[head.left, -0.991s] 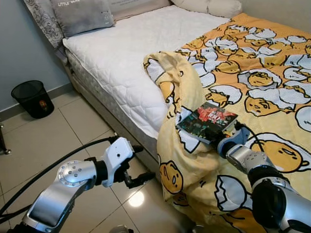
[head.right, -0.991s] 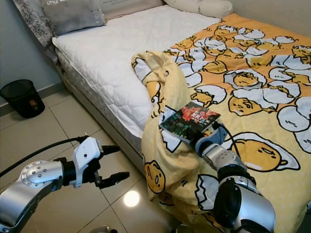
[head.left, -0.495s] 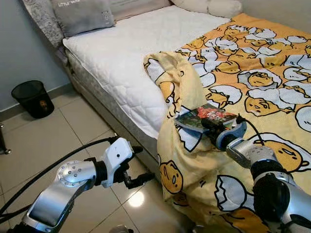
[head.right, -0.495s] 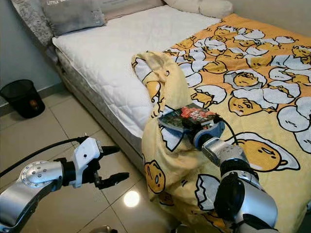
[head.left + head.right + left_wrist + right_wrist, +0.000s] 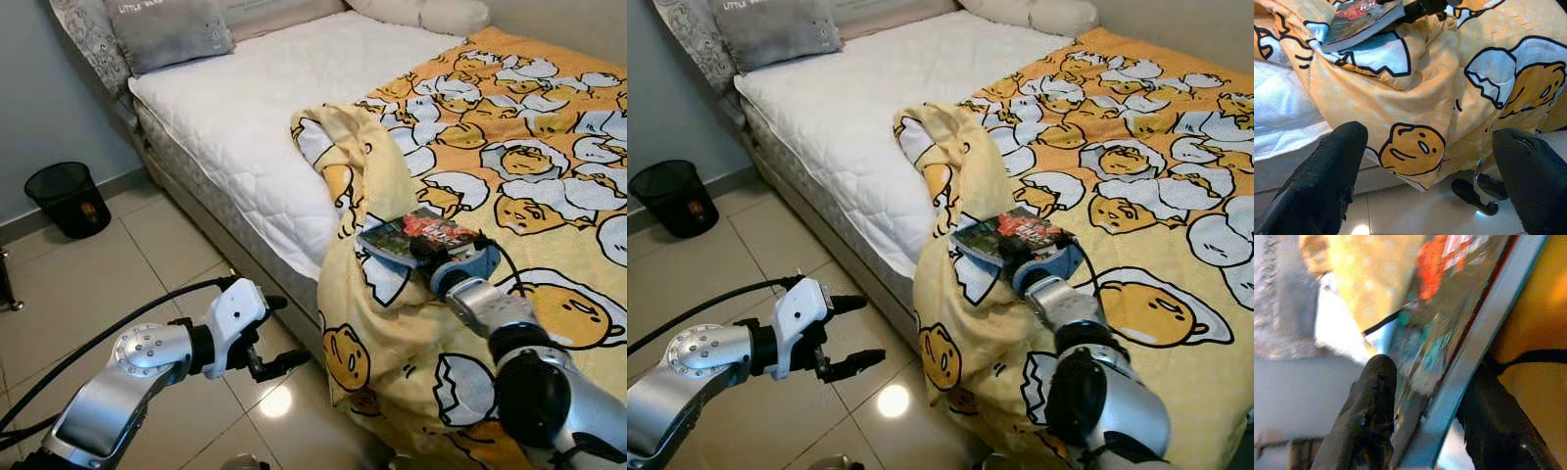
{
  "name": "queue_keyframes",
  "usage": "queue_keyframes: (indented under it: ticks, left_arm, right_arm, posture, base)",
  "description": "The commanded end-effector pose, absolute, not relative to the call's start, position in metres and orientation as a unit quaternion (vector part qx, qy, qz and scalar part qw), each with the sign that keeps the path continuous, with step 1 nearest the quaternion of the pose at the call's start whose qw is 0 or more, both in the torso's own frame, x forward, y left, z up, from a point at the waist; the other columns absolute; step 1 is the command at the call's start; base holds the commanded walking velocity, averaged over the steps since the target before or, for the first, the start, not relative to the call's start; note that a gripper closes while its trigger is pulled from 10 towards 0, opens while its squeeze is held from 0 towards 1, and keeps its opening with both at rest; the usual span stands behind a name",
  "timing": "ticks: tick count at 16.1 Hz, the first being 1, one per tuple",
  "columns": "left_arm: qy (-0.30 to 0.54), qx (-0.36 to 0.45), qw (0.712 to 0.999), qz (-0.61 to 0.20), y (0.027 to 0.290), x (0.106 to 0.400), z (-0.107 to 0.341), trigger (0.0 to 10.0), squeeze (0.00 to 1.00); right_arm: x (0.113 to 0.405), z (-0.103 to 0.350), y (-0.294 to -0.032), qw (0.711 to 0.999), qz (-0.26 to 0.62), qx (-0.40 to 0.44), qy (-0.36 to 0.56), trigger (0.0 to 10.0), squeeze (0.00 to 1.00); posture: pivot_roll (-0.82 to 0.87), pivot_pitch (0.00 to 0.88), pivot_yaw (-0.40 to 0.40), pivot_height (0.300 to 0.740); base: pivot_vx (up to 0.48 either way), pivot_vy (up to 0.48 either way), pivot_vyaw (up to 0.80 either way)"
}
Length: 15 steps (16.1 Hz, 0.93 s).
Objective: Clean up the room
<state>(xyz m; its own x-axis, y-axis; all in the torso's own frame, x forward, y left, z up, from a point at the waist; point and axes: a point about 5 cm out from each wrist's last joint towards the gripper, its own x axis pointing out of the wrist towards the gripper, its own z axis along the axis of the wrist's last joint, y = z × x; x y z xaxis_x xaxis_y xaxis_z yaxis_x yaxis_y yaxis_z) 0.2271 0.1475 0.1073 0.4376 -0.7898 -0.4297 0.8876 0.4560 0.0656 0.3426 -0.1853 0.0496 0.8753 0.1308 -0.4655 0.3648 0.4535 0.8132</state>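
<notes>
Book [image 5: 416, 235] clamped between right claw [image 5: 428, 251] fingers — atop blanket [image 5: 509, 176].

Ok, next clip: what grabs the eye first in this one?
The loud yellow egg-print blanket covering the right side of the bed and spilling over its edge. On its fold, the right gripper is shut on a dark book. The left gripper hangs open over the tiled floor, with a black bin by the wall.
</notes>
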Motion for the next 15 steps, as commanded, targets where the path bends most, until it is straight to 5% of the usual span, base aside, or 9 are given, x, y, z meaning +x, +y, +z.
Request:
queue_keyframes:
  ticks: [1, 4, 5, 6, 7, 15]
  left_arm:
    - [0.173, 0.152, 0.836, -0.498, 0.1513, 0.2296, 0.1086, 10.0, 0.89]
    - [0.174, 0.155, 0.835, -0.498, 0.1525, 0.2286, 0.109, 10.0, 0.89]
    - [0.175, 0.155, 0.835, -0.498, 0.1529, 0.2284, 0.109, 10.0, 0.89]
    - [0.175, 0.155, 0.835, -0.498, 0.1529, 0.2283, 0.1091, 10.0, 0.89]
    - [0.175, 0.155, 0.836, -0.497, 0.1531, 0.2282, 0.1093, 10.0, 0.88]
    - [0.17, 0.153, 0.842, -0.489, 0.1526, 0.2305, 0.11, 10.0, 0.89]
  right_arm:
    - [0.3491, 0.0572, -0.1853, 0.818, -0.084, 0.524, 0.223, 10.0, 0.0]
    - [0.3561, 0.0632, -0.1816, 0.804, -0.128, 0.546, 0.198, 10.0, 0.0]
    - [0.3568, 0.0639, -0.1808, 0.803, -0.13, 0.548, 0.196, 8.1, 0.0]
    - [0.3572, 0.0644, -0.1801, 0.801, -0.128, 0.552, 0.195, 3.0, 0.0]
    - [0.3583, 0.0658, -0.1796, 0.799, -0.127, 0.556, 0.188, 0.0, 0.0]
    - [0.3541, 0.0588, -0.1776, 0.811, -0.127, 0.536, 0.197, 0.0, 0.0]
  posture:
    - [0.01, 0.0, 0.06, 0.74]
    - [0.02, 0.0, 0.062, 0.74]
    - [0.02, 0.0, 0.06, 0.74]
    - [0.03, 0.0, 0.06, 0.74]
    - [0.03, 0.0, 0.057, 0.74]
    - [0.03, 0.0, 0.05, 0.74]
  base:
    - [0.0, 0.0, 0.0]
    - [0.0, 0.0, 0.0]
    - [0.0, 0.0, 0.0]
    - [0.0, 0.0, 0.0]
    - [0.0, 0.0, 0.0]
    - [0.0, 0.0, 0.0]
